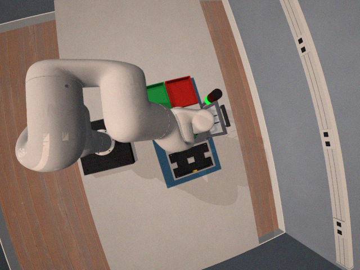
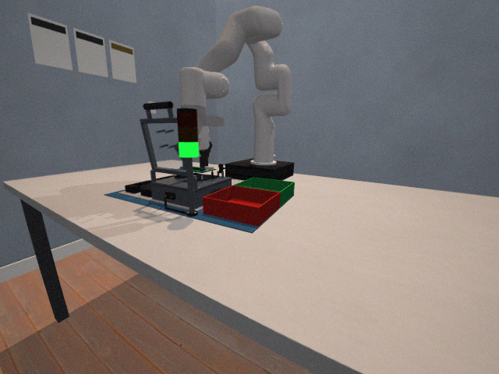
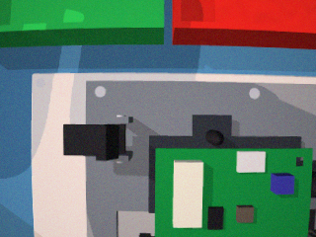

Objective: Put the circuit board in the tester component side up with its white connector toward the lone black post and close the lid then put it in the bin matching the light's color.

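Note:
The green board (image 1: pixel 194 135) (image 2: pixel 197 169) (image 3: pixel 227 197) is level, component side up, and a little above the grey tester (image 2: pixel 173 194) (image 3: pixel 163 106). A dark hole shows at its upper right in the wrist view. My gripper (image 2: pixel 204 165) is shut on the board; its fingertips are mostly hidden. The tester's lid (image 1: pixel 218 134) (image 2: pixel 148 140) stands open. The black hook (image 3: pixel 84 139) (image 2: pixel 221 169) is beside the board. The signal light (image 1: pixel 208 100) (image 2: pixel 188 149) is green. The green bin (image 1: pixel 158 94) (image 2: pixel 287 194) (image 3: pixel 79 37) and red bin (image 1: pixel 181 93) (image 2: pixel 242 216) (image 3: pixel 247 39) stand side by side.
The black tray (image 1: pixel 181 158) (image 2: pixel 136 186) lies on the blue mat (image 1: pixel 164 174), on the opposite side of the tester from the bins. The light's column rises beside the open lid. A round black piece (image 3: pixel 214 137) stands close to the board's edge.

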`<state>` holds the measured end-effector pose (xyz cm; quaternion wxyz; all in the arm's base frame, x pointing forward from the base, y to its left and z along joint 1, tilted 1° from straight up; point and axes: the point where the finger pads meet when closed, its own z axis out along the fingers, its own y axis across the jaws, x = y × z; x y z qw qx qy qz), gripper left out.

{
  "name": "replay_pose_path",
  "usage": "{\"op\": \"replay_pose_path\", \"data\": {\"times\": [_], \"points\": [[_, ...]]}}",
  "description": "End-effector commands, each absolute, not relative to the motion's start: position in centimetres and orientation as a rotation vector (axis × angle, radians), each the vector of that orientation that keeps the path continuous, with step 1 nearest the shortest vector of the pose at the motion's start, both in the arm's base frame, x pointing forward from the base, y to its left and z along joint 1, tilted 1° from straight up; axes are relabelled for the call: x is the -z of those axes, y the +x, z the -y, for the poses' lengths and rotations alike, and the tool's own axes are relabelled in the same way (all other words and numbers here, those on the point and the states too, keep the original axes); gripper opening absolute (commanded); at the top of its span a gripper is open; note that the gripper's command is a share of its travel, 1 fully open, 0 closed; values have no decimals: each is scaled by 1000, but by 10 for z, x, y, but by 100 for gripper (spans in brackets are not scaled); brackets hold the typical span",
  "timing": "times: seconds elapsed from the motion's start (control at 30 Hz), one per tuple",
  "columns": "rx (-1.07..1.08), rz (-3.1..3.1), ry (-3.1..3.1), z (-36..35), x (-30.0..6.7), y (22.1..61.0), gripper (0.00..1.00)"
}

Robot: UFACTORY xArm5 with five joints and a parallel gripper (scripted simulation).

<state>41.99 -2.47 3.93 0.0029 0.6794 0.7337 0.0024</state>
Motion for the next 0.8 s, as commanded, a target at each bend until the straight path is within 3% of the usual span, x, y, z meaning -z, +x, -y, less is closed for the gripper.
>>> {"op": "replay_pose_path", "data": {"times": [0.0,0.77], "points": [[-11,-2299,2129,25,-41,421,79],[-11,-2299,2129,25,-67,421,79]]}}
